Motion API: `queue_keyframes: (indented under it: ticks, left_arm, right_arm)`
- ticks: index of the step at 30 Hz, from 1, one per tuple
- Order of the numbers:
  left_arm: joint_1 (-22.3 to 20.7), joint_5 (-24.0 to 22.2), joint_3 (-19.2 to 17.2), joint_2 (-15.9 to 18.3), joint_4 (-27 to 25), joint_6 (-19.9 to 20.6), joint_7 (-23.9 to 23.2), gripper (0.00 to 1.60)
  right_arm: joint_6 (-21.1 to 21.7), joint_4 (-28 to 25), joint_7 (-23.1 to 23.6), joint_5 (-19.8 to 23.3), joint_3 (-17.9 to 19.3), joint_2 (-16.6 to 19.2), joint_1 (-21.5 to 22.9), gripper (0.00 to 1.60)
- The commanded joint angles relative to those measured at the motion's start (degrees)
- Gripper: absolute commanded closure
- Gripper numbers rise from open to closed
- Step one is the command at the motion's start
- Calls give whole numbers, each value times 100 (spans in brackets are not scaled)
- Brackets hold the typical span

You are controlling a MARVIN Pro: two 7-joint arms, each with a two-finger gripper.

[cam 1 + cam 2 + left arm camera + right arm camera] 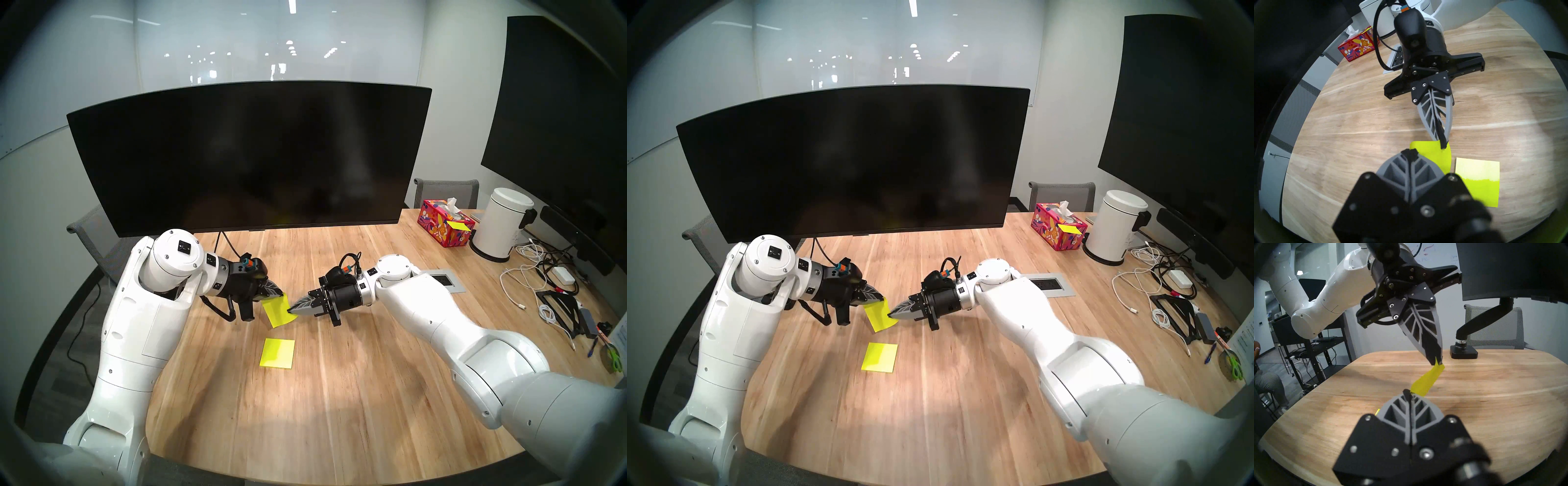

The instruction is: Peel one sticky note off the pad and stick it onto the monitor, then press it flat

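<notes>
Two grippers are clamped on one note (279, 309), which is held off the table (339, 390) between them, just behind the pad (277, 352). On the left of the pad, the left gripper (278, 290) is seen pinched tight on the note's upper corner. The sheet hangs tilted from that corner, so the grip looks meant to keep it free of the wood. On the right of the pad, the right gripper (292, 308) is pointed leftward, its tips closed onto the note's opposite edge; in the right wrist view the paper is seen stretched between both tips. A handover is judged to be under way, probably so the sheet can be regripped for sticking; which face is sticky cannot be told. The pad is left flat on the table, below the note and untouched.

Behind the pad, the monitor (251, 159) is hung on its arm stand (1491, 316), the screen's lower edge clear of the table. Nothing is stuck on it yet. Nothing is seen standing between the note and the screen; only the two arms themselves are crowded there, and the left one would need to be let go before the note can be carried up.

Far right of the pad, a tissue box (444, 224) with another yellow slip on top, a white bin (502, 227), a table socket (442, 279) and loose cables (529, 285) are set well apart. A second dark display (556, 112) is mounted further right.
</notes>
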Motion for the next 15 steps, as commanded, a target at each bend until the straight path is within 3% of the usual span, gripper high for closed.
queue_keyframes:
  ticks: [1,5,6,7,8,15]
  left_arm:
    - [-115,-65,-73,-35,-113,35,-2,160]
    - [-132,-96,-83,-37,-109,62,-36,160]
    - [-129,-99,-87,-38,-113,70,-37,134]
    - [-127,-101,-90,-39,-115,75,-39,52]
    - [-122,-98,-95,-43,-119,98,-36,0]
    - [-99,-104,-129,-56,-138,148,-19,0]
  right_arm:
    - [41,-186,-51,-3,25,44,-11,160]
    - [50,-181,-75,-5,48,59,-19,160]
    - [53,-186,-82,-6,53,62,-25,160]
    - [57,-193,-87,-7,57,64,-30,160]
    - [64,-205,-97,-8,63,68,-39,160]
    - [94,-288,-161,-16,84,94,-89,160]
